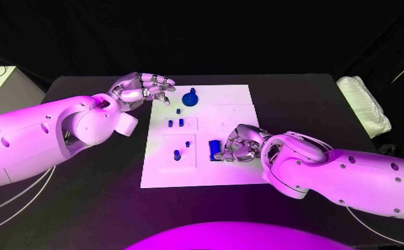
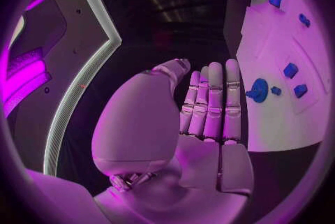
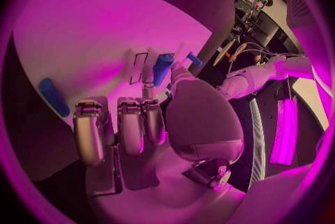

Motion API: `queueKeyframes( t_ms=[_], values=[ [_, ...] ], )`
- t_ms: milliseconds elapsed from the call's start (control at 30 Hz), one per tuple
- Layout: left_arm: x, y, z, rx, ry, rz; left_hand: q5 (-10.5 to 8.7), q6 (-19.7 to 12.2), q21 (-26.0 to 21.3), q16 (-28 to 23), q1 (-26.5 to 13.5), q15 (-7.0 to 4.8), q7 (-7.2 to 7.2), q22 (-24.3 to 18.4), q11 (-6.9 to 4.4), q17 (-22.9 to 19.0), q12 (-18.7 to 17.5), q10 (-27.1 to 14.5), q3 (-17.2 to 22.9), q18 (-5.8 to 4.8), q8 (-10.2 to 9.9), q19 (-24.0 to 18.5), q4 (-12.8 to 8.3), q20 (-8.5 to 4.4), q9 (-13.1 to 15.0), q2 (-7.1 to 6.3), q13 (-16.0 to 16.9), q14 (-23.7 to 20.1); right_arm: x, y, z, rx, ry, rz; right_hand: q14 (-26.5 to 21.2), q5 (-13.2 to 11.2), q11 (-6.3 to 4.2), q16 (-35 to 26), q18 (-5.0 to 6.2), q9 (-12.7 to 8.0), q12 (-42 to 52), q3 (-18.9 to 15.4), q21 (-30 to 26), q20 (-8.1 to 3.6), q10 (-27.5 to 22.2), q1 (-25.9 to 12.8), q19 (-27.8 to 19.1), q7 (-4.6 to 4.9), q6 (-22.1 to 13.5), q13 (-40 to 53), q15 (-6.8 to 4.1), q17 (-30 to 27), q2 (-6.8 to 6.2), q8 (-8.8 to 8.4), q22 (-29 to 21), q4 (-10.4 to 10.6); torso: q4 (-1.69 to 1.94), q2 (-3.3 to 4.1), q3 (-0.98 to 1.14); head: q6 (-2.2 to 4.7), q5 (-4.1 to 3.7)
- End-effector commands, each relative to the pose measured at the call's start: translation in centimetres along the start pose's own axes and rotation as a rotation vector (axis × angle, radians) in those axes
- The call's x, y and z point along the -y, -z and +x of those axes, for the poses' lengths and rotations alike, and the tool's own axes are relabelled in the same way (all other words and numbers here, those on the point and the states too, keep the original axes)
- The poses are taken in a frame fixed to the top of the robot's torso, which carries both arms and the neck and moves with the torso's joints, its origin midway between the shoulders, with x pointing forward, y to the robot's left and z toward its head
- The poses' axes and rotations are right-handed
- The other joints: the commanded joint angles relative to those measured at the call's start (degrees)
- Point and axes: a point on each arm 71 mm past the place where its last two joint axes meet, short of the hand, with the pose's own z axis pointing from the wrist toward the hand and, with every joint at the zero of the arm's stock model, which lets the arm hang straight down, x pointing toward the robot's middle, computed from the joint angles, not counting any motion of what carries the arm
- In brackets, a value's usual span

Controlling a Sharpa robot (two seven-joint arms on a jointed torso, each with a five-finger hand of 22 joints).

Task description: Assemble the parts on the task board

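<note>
My right hand (image 1: 238, 145) sits over the task board (image 1: 236, 95) near its right edge, toward the front, fingertips at the side of a blue cylindrical part (image 1: 215, 146) that lies on the board. The right wrist view shows that part lying on its side on the board beside the fingers. My left hand (image 1: 143, 89) hovers at the board's far left corner with nothing in it; the left wrist view shows its fingers straight and side by side, thumb apart.

Step in hand, I judge: working at the blue cylinder on the board. Next move calls for drawing the hand back from the cylinder and leaving it where it is.

Other parts: a round blue piece with a knob (image 1: 191, 97) near the far edge, two small blue pegs (image 1: 175, 123) mid-left, two more pegs (image 1: 177, 155) toward the front left.

The board lies mid black table (image 1: 93, 203). Dark curtain behind; a white bundle (image 1: 364, 110) at the table's right edge.
</note>
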Motion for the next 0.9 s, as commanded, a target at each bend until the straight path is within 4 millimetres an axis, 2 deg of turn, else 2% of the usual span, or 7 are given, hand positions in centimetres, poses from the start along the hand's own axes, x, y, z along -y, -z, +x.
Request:
queueKeyframes(
  t_ms=[33, 200, 367, 433, 567, 733, 900],
  values=[
    [0.1, -0.1, 0.2, -0.017, 0.011, 0.005, 0.09, 0.4, -0.2, -0.3, -0.2, 0.00, -0.13, 0.1, 0.03, 0.1, -0.3, 0.3, -0.1, 0.66, 0.1, -0.3, 0.3, -0.13, -0.1, 0.58, -0.1, -0.4, -0.1, -0.1, 0.0, 0.015, 0.029, -0.005, 6.0, 0.0, -0.41, 0.2, -0.38, 0.0, 0.2, 1.1, 0.3, -0.28, 6.0, 2.0, 6.0, -0.10, 0.1, 15.0, -0.55, 15.1, 0.53, 0.37, 15.1, -0.4, -0.03, -0.04, -0.01, -0.07, -0.01],
    [0.1, -0.1, 0.2, -0.017, 0.011, 0.005, 0.09, 0.4, -0.2, -0.3, -0.2, 0.00, -0.13, 0.1, 0.03, 0.1, -0.3, 0.3, -0.1, 0.66, 0.1, -0.3, 0.3, -0.13, -0.1, 0.58, -0.1, -0.4, -0.2, -0.2, -0.1, 0.021, 0.036, -0.010, 6.0, 0.0, -0.42, 0.2, -0.38, -0.1, 0.2, 2.2, 0.3, -0.30, 6.0, 4.1, 6.0, -0.09, 0.0, 15.1, -0.57, 15.1, 0.10, 0.27, 15.1, -0.8, 0.00, -0.07, -0.03, -0.01, -0.06],
    [0.1, -0.1, 0.2, -0.017, 0.011, 0.004, 0.09, 0.4, -0.3, -0.4, -0.1, 0.00, -0.12, 0.1, 0.03, 0.1, -0.4, 0.3, -0.2, 0.68, 0.1, -0.3, 0.4, -0.12, -0.1, 0.63, -0.1, -0.4, -0.2, -0.1, -0.2, 0.038, 0.018, -0.025, 6.0, 0.0, -0.34, 0.2, -0.38, -0.2, 0.2, 2.2, 0.3, -0.28, 5.9, 3.9, 6.0, 0.00, 0.1, 15.0, -0.52, 15.1, -1.02, 0.27, 15.1, -0.3, -0.02, -0.08, -0.05, 0.05, -0.02],
    [0.1, 0.0, 0.2, -0.017, 0.011, 0.004, 0.09, 0.4, -0.3, -0.4, -0.1, 0.00, -0.12, 0.1, 0.03, 0.1, -0.4, 0.3, -0.2, 0.68, 0.1, -0.3, 0.4, -0.12, -0.1, 0.63, -0.1, -0.4, -0.2, 0.1, -0.4, 0.055, -0.001, -0.037, 6.0, 0.0, -0.29, 0.2, -0.38, -0.2, 0.1, 2.0, 0.3, -0.25, 5.9, 3.4, 6.0, 0.05, 0.1, 15.0, -0.47, 15.1, -2.02, 0.29, 15.1, 0.2, 0.01, -0.06, -0.03, 0.10, 0.02],
    [0.1, 0.0, 0.2, -0.016, 0.011, 0.004, 0.09, 0.4, -0.3, -0.4, -0.1, 0.00, -0.12, 0.1, 0.03, 0.1, -0.4, 0.3, -0.2, 0.68, 0.1, -0.3, 0.4, -0.12, -0.1, 0.63, -0.1, -0.4, -0.2, 0.3, -0.8, 0.110, -0.058, -0.065, 6.0, 0.0, -0.25, 0.2, -0.38, -0.2, 0.0, 1.7, 0.3, -0.22, 5.9, 2.7, 6.0, 0.09, 0.1, 15.0, -0.44, 15.1, -2.67, 0.29, 15.1, 0.4, -0.01, -0.12, -0.04, 0.16, 0.00],
    [0.1, -0.1, 0.2, -0.016, 0.011, 0.006, 0.09, 0.4, -0.3, -0.4, -0.1, 0.00, -0.12, 0.1, 0.03, 0.1, -0.4, 0.3, -0.2, 0.68, 0.1, -0.3, 0.4, -0.12, -0.1, 0.63, -0.1, -0.4, 0.3, 1.1, -2.1, 0.237, -0.170, -0.112, 5.9, 0.1, -0.05, 0.2, -0.38, -0.4, -0.7, 1.8, 0.3, -0.14, 5.5, 2.4, 6.0, 0.37, -0.8, 14.6, -0.31, 14.9, -2.83, -0.19, 15.1, 0.4, -0.08, -0.14, -0.05, 0.53, -0.23],
    [0.1, -0.1, 0.2, -0.015, 0.011, 0.009, 0.09, 0.4, -0.3, -0.4, -0.1, 0.00, -0.12, 0.1, 0.03, 0.1, -0.4, 0.3, -0.2, 0.68, 0.1, -0.3, 0.4, -0.12, -0.1, 0.63, -0.1, -0.4, 1.8, 1.9, -3.0, 0.276, -0.190, -0.099, 5.9, 0.1, 0.27, 0.1, -0.38, -0.6, -0.8, 2.1, 0.3, 0.03, 5.5, 2.7, 6.0, 0.74, -1.8, 14.6, -0.06, 14.9, -2.79, -0.81, 15.1, 0.2, -0.16, -0.17, -0.06, 0.79, -0.68]
  ],
)
